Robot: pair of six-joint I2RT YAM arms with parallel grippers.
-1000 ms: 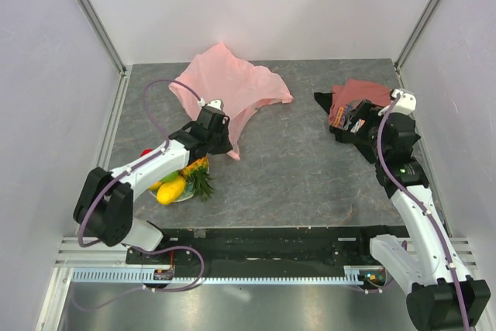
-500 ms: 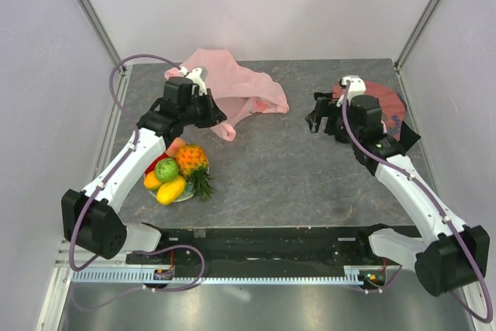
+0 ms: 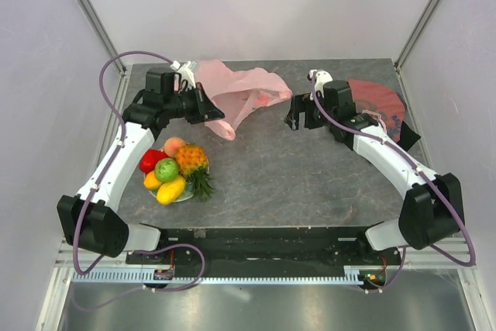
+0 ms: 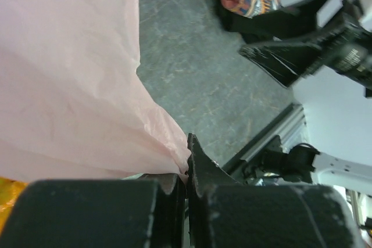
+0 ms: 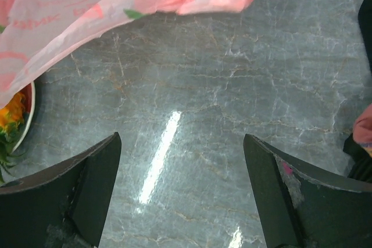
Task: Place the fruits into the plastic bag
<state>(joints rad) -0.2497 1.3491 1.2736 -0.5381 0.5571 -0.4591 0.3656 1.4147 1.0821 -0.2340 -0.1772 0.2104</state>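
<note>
A thin, crinkly, pale-pink plastic bag hangs from the left gripper above the far left-centre of a grey stone-look tabletop. Its long axis runs roughly left to right. One end sits at the left arm and the other points toward the right arm, while a loose tail droops toward the near edge. A darker fold near its middle may be the opening, facing right, but this is not certain.

The left gripper has its jaws pressed together on an edge of the pink film, seen close up from the left wrist. The right gripper hovers just beside the bag's right end, jaws wide apart over bare table, holding nothing.

Near the left front, apart from the bag, 6 small toy fruits are heaped on a small plate: an orange pineapple with green leaves, a red pepper-like piece, a green round one, a peach, a yellow mango and a yellow-orange one. None is in the bag. A folded dark-red printed T-shirt lies at the far right.

The step in hand looks like opening the bag. Next, the right gripper probably needs to pinch the opposite edge so the mouth spreads.
</note>
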